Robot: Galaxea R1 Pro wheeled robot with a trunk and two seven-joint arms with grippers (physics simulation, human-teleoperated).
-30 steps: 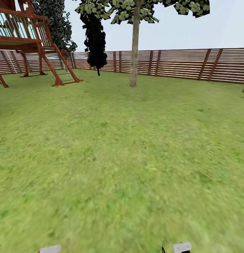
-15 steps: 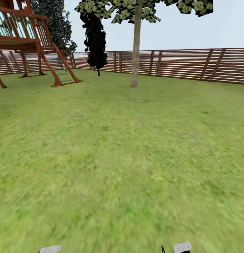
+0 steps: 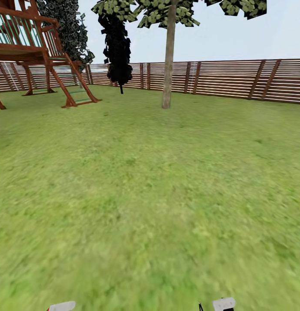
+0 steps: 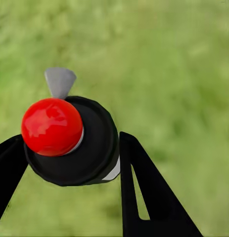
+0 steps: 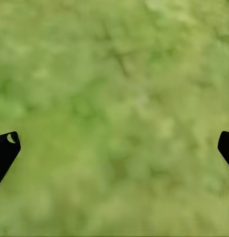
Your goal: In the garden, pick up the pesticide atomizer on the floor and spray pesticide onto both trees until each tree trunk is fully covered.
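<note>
Grass (image 3: 150, 207) lies bare up to the far tree trunk (image 3: 168, 60); play tower (image 3: 29, 47) far left. Left gripper (image 4: 69, 148) clamps the atomizer (image 4: 69, 140); right gripper (image 5: 114, 143) spread wide.

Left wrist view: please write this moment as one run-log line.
left gripper: shut on black-topped red-knob atomizer | right gripper: open | below: grass

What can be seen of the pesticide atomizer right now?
The pesticide atomizer sits between the left gripper's two black fingers, seen from above its top. It has a round black cap, a glossy red ball on top, a small grey cone-shaped nozzle jutting from one side, and a sliver of white body under the cap. Blurred green grass lies behind it.
</note>
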